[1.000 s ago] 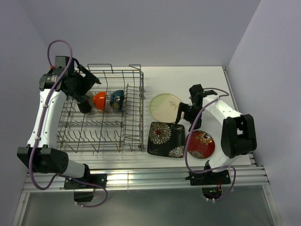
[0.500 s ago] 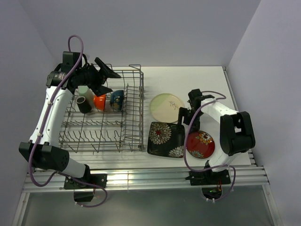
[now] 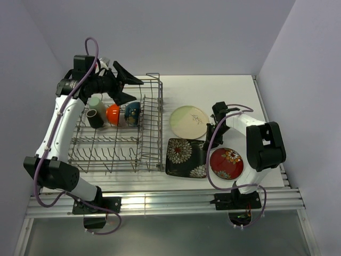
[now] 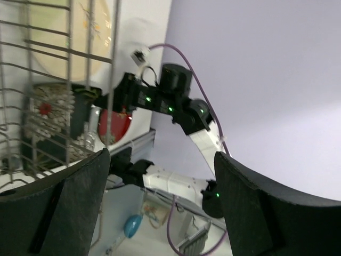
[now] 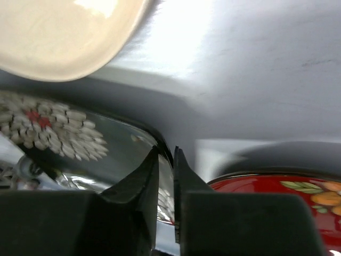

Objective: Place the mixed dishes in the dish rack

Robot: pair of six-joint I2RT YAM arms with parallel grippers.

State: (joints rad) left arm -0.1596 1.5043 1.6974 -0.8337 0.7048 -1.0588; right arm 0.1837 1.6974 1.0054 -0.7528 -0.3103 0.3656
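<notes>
White counter [image 3: 229, 90]: wire rack [image 3: 160, 128] by left edge, black plate [image 3: 184, 157] by near edge. Left fingers [image 4: 69, 208] wide apart, empty, over rack. Right fingers [image 5: 133, 192] clamped on plate's far corner; best lifted slowly, then stood upright in rack.

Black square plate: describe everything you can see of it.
The black square plate is glossy, seemingly glazed ceramic, with rounded corners and large white flowers with red centres. It lies on the white table, just right of the wire rack, in front of the pale round plate, with the red plate close on its right. The right arm's fingers pinch the rim at its far right corner.
</notes>
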